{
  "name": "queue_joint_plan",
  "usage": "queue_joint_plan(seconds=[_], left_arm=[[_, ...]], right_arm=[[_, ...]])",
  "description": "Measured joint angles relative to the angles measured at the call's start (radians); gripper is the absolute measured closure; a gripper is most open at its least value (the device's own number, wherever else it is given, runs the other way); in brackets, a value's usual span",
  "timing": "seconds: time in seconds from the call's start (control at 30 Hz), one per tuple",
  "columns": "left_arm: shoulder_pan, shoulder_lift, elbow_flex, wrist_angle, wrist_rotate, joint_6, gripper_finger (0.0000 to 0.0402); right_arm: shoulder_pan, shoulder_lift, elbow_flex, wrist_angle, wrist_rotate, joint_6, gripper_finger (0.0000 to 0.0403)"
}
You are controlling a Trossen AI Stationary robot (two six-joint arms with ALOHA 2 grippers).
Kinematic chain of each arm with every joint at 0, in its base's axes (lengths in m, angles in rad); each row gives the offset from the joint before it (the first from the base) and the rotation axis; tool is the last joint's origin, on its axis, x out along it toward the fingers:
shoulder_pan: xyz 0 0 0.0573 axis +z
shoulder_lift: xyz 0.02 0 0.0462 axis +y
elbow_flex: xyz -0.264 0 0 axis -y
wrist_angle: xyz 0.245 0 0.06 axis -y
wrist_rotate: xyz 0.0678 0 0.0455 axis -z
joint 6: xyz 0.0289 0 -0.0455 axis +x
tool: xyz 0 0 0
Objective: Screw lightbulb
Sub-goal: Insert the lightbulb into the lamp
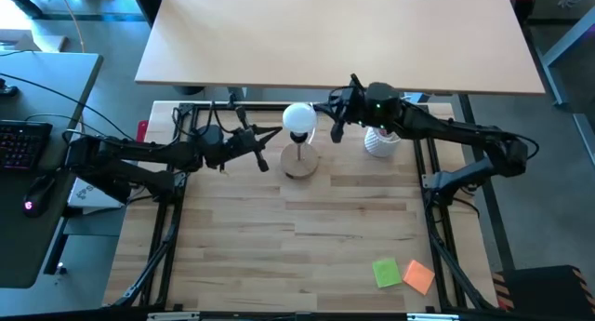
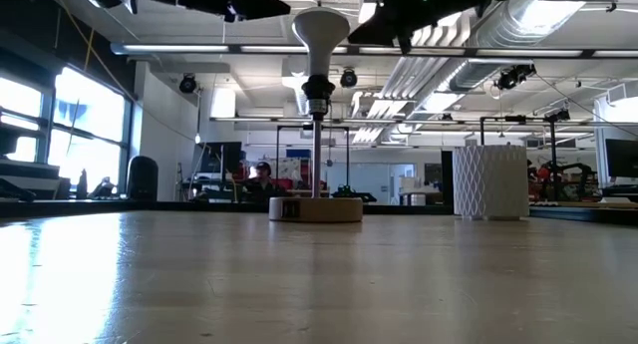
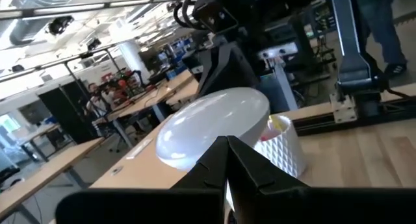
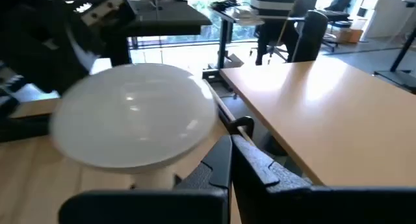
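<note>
The lightbulb [image 1: 298,118] stands upright in the socket of the wooden lamp base [image 1: 300,162], at the far middle of the desk [image 1: 307,237]. The left tool [image 1: 263,160] is just beside it, fingers pressed together and holding nothing. The right tool [image 1: 337,132] is on its other side, also pressed together, near the white cup [image 1: 380,142].

The bench [image 1: 307,237] is made of light wood planks. A round wooden lamp base [image 1: 300,163] stands near its back edge. A white cup [image 1: 379,142] stands beside it. A green note [image 1: 387,273] and an orange note [image 1: 419,276] lie touching near the front.
</note>
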Motion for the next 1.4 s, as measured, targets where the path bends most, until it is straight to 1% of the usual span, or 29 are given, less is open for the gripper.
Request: queue_joint_plan(seconds=[0.07,0.2,0.3,0.63,0.77,0.83,1.1,1.23,1.3,1.4], left_arm=[[0.000,0.012,0.000,0.006,-0.001,0.001,0.0401],[0.010,0.039,0.000,0.021,-0.002,0.016,0.0401],[0.021,0.049,0.000,0.048,-0.001,0.017,0.0402],[0.062,0.046,0.000,0.031,-0.009,0.004,0.0402],[0.082,0.046,0.000,0.021,-0.025,-0.009,0.0402],[0.096,0.047,0.000,0.019,-0.023,-0.021,0.0402],[0.119,0.050,0.002,0.002,0.031,-0.046,0.0402],[0.116,0.047,0.002,-0.008,0.019,-0.034,0.0401],[0.109,0.046,0.002,-0.014,0.003,-0.029,0.0402],[0.090,0.047,0.002,-0.009,-0.018,-0.016,0.0402]], right_arm=[[-0.010,0.013,0.000,0.017,-0.013,0.008,0.0402],[-0.006,0.022,0.000,0.031,-0.085,0.021,0.0402],[0.009,0.022,0.000,0.026,-0.078,0.021,0.0402],[0.040,0.002,0.000,-0.026,-0.066,0.029,0.0402],[0.057,-0.004,0.000,-0.037,-0.086,0.029,0.0402],[0.072,-0.006,0.000,-0.038,-0.113,0.029,0.0402],[0.151,-0.004,0.000,-0.049,-0.181,-0.012,0.0402],[0.175,-0.032,0.000,-0.074,-0.178,-0.034,0.0402],[0.176,-0.051,0.000,-0.088,-0.133,-0.035,0.0402],[0.174,-0.072,0.000,-0.109,-0.036,-0.031,0.0402]])
